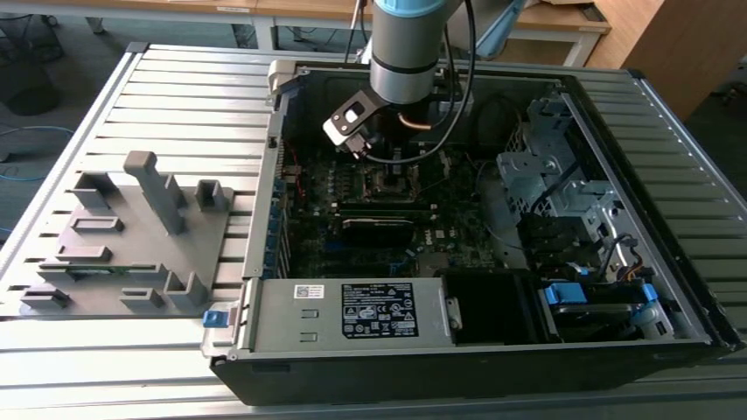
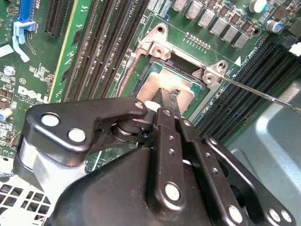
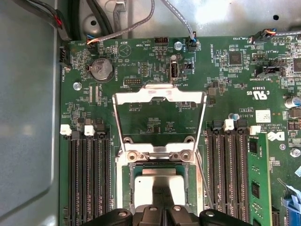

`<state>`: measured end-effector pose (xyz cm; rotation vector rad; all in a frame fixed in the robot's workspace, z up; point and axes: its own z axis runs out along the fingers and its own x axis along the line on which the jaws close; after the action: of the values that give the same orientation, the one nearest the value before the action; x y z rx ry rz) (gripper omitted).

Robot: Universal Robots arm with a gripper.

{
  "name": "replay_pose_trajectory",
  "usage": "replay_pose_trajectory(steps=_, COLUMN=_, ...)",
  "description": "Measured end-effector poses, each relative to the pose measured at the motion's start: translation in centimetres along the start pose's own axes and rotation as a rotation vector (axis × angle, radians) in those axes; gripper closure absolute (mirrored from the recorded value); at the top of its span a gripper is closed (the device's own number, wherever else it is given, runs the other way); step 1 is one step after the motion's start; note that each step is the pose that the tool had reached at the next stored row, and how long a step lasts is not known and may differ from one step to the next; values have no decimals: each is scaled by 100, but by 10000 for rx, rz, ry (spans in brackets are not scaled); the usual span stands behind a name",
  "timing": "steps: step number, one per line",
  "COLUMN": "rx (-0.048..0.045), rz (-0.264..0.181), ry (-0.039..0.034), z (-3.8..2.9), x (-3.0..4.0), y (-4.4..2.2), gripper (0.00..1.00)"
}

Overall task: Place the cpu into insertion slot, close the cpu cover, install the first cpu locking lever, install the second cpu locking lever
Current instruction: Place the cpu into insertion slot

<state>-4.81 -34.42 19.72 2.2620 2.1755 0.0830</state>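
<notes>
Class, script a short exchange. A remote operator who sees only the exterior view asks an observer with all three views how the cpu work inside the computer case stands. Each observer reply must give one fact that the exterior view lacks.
Operator: Is the cpu cover shut?
Observer: No. In the first wrist view it is swung open, lying back off the insertion slot.
Operator: And the cpu?
Observer: In the second wrist view it lies inside the slot's rim, with the end effector down on or just above its face.
</notes>
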Motion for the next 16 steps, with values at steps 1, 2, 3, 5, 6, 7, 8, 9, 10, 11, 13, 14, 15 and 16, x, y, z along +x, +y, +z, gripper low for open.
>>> replay_pose_trajectory(steps=1, rx=-2, rz=0, ry=4, z=3, x=0, y=0, gripper=90)
replay_pose_trajectory(steps=2, rx=-5, rz=0, ry=8, z=5, x=0, y=0, gripper=90)
replay_pose_trajectory(steps=3, rx=-6, rz=0, ry=10, z=6, x=0, y=0, gripper=90)
replay_pose_trajectory(steps=5, rx=-5, rz=0, ry=9, z=5, x=0, y=0, gripper=90)
replay_pose_trajectory(steps=6, rx=-5, rz=0, ry=8, z=5, x=0, y=0, gripper=90)
replay_pose_trajectory(steps=7, rx=-6, rz=1, ry=10, z=5, x=0, y=0, gripper=90)
replay_pose_trajectory(steps=8, rx=-8, rz=1, ry=13, z=0, x=0, y=0, gripper=90)
replay_pose_trajectory(steps=9, rx=-16, rz=1, ry=27, z=-6, x=4, y=2, gripper=90)
replay_pose_trajectory(steps=10, rx=-27, rz=1, ry=49, z=-20, x=8, y=4, gripper=90)
replay_pose_trajectory(steps=11, rx=-21, rz=1, ry=39, z=-43, x=9, y=5, gripper=90)
replay_pose_trajectory(steps=13, rx=-13, rz=1, ry=23, z=-97, x=7, y=6, gripper=90)
replay_pose_trajectory(steps=14, rx=-13, rz=1, ry=22, z=-125, x=8, y=7, gripper=90)
replay_pose_trajectory(steps=15, rx=-12, rz=1, ry=20, z=-156, x=9, y=8, gripper=90)
replay_pose_trajectory(steps=16, rx=-11, rz=1, ry=20, z=-185, x=10, y=9, gripper=90)
